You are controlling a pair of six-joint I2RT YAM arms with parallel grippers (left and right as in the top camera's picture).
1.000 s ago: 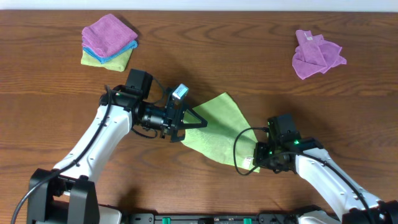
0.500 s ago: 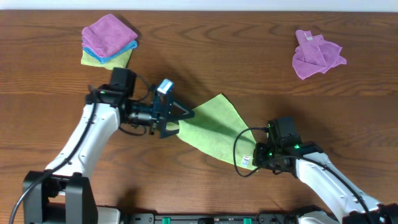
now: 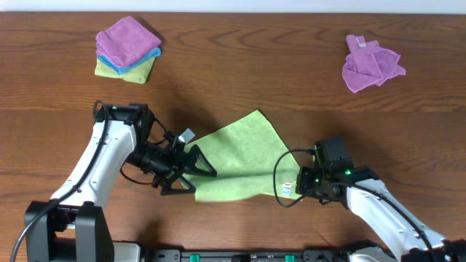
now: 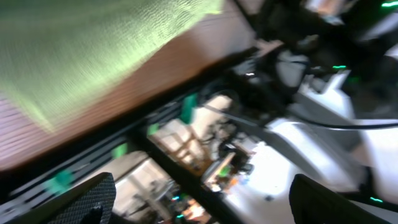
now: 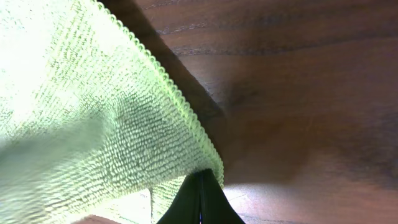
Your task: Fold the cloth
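Note:
The lime-green cloth [image 3: 240, 156] lies spread on the wooden table, its white tag [image 3: 286, 188] near the right front corner. My left gripper [image 3: 196, 175] is open at the cloth's left front edge, with nothing between its jaws. In the blurred left wrist view the jaws [image 4: 199, 199] are wide apart and the cloth [image 4: 93, 50] lies at the upper left. My right gripper [image 3: 300, 185] is shut on the cloth's right front corner. The right wrist view shows the closed fingers [image 5: 200, 186] pinching the cloth's hem [image 5: 81, 106] just above the table.
A folded stack of purple, blue and yellow-green cloths [image 3: 127, 47] sits at the back left. A crumpled purple cloth [image 3: 370, 62] lies at the back right. The table's front edge runs by both arms' bases.
My left gripper swung left, then toward the front, while the cloth spread wider and flatter. Its jaws are still open. The right gripper stayed put.

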